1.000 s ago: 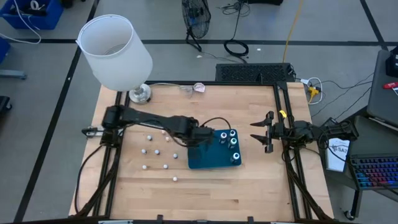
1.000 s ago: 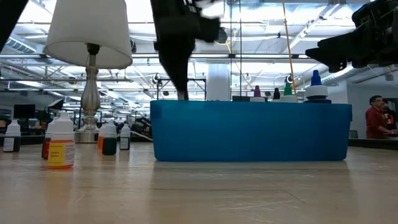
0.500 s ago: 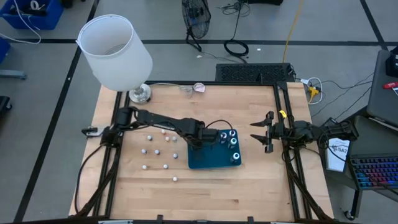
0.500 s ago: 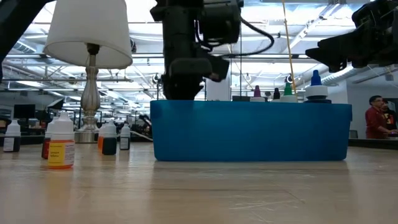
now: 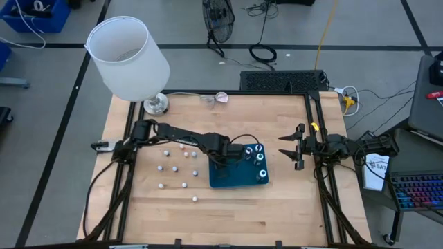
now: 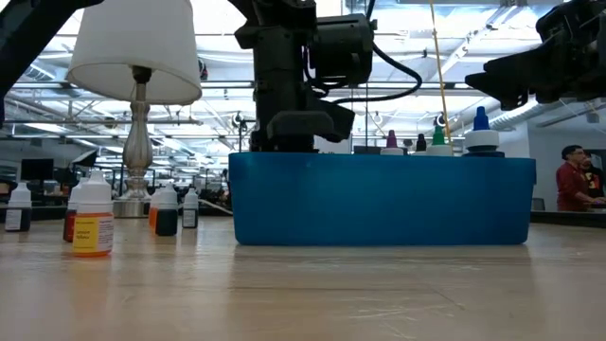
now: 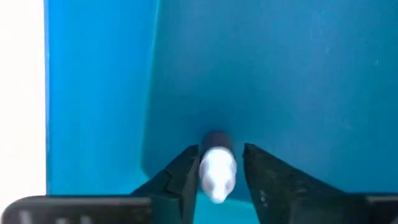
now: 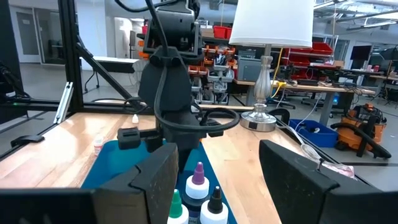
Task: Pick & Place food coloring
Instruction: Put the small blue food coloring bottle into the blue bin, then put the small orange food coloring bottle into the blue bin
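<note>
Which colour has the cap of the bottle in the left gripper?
White; the cap shows best in the left wrist view, over the blue tray.

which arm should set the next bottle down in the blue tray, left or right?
Left. The left gripper is letting go of a white-capped food coloring bottle on the blue tray floor. The right gripper hangs open beside the tray's right side, empty, away from the loose bottles on the table.

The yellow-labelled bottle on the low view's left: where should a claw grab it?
Grip the yellow-labelled bottle across its body, just under the white cap, coming straight down. It stands upright and apart from its neighbours, and the body is wider than the tapering cap, so likely steadier.
</note>
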Controlling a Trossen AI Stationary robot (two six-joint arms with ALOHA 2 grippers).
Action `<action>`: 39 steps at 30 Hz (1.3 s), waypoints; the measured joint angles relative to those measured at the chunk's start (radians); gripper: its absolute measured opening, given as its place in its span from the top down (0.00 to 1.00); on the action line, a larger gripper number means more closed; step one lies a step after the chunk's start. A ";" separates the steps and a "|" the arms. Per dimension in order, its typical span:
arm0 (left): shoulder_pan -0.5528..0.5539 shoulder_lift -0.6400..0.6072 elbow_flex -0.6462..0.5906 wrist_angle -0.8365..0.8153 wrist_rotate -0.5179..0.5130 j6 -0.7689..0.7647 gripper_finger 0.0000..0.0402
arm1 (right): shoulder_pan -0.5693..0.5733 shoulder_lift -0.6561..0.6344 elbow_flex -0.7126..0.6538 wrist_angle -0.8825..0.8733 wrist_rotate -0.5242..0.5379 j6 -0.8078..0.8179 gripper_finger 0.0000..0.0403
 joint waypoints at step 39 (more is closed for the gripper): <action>0.165 -0.655 -0.726 0.069 -0.105 -0.522 0.32 | 0.000 0.010 0.000 0.000 0.000 0.000 0.47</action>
